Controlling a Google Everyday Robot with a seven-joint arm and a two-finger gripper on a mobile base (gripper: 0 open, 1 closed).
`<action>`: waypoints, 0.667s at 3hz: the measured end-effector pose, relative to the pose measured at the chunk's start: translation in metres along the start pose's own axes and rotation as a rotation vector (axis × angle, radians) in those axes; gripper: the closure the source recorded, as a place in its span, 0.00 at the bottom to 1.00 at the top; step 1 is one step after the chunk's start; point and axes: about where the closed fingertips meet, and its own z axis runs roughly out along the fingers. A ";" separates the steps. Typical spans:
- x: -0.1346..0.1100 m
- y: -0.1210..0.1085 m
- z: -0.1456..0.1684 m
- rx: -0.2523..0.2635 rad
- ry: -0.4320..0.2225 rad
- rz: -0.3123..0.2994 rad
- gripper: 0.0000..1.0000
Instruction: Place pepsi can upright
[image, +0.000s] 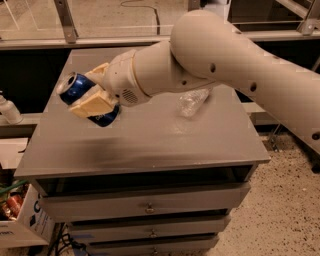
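Pepsi can: being held tilted above the table, left side, by the gripper clamped round it. Best turned base-down before being lowered.

Grey table: clear bottle lying; end effector hovering above.

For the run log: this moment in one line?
gripper: shut on pepsi can, above table | can: tilted, not upright | plastic bottle: lying on table

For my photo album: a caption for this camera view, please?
Gripper shut on a tilted pepsi can above grey cabinet top, plastic bottle lying nearby.
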 end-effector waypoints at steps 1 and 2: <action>-0.003 0.003 -0.001 -0.002 -0.007 -0.070 1.00; -0.003 0.003 -0.001 -0.002 -0.006 -0.069 1.00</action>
